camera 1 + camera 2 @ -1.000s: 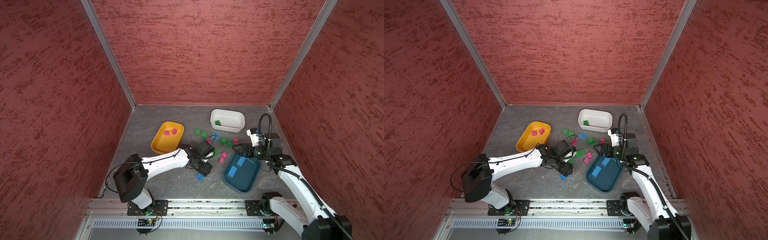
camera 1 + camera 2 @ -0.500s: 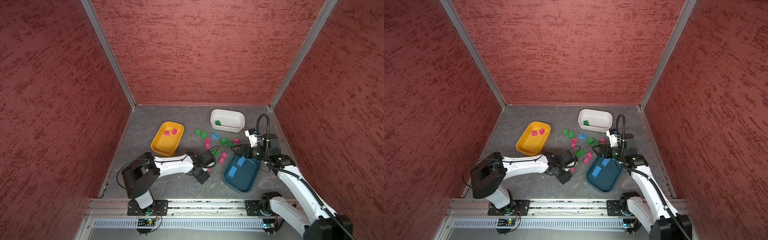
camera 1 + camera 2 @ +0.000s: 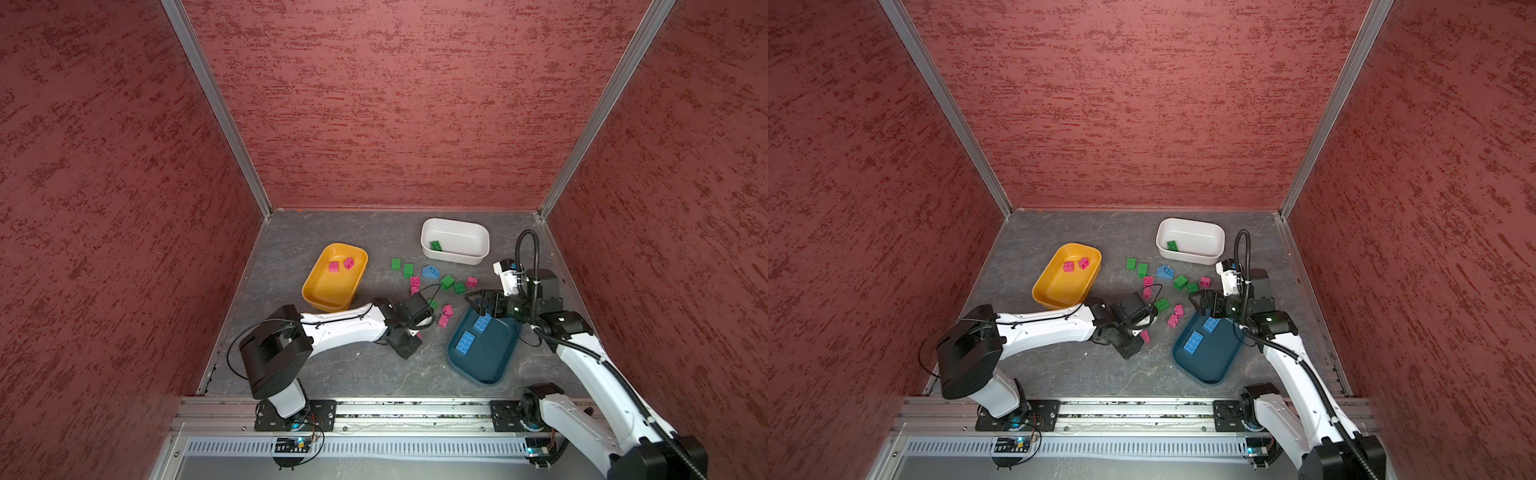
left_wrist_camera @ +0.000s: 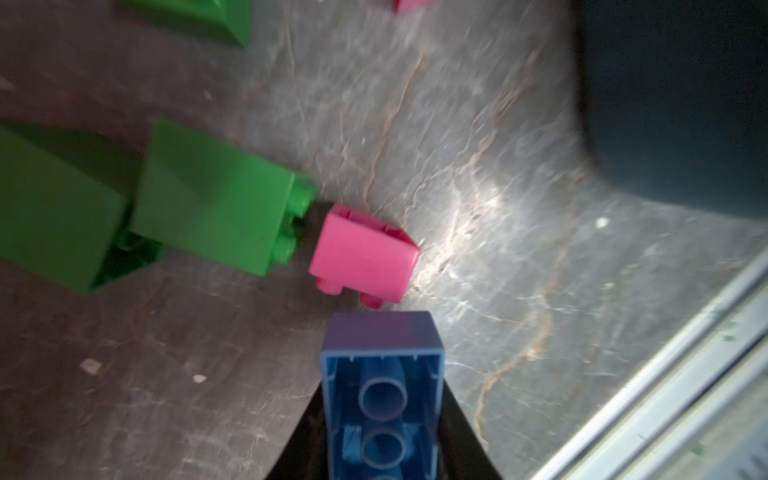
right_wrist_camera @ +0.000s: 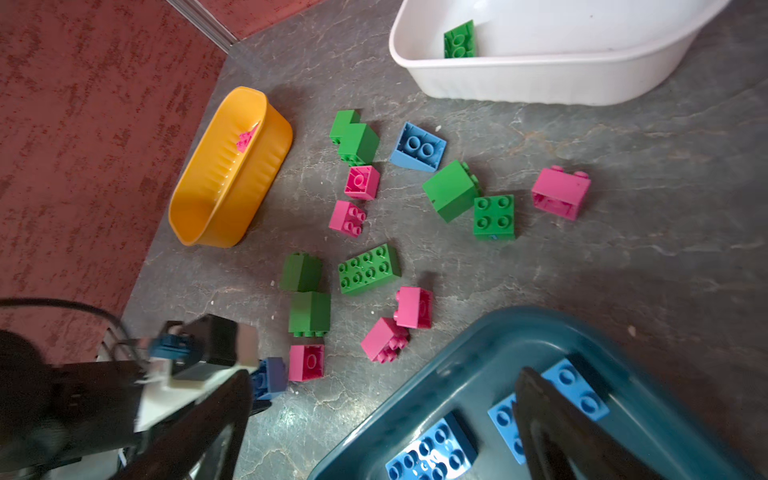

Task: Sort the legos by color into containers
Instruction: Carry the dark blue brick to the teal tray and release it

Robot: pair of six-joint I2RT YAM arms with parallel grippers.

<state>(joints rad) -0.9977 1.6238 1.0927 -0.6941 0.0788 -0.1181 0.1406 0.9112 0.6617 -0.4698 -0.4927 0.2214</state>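
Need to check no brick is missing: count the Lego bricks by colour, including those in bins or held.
Green bricks: 8 (1 in the white bin, 7 on the table)
Pink bricks: 8 (2 in the yellow-orange bin, 6 on the table)
Blue bricks: 4 (2 in the dark teal bin, 1 sloped brick on the table, 1 held blue brick in the left gripper)
Total: 20

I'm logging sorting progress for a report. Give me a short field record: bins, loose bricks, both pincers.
yellow bin: two pink bricks
white bin: one green brick
teal bin: two blue bricks
floor: loose green bricks, loose pink bricks, one blue sloped brick
left pincer: shut on a blue brick
right pincer: open, above teal bin's far end
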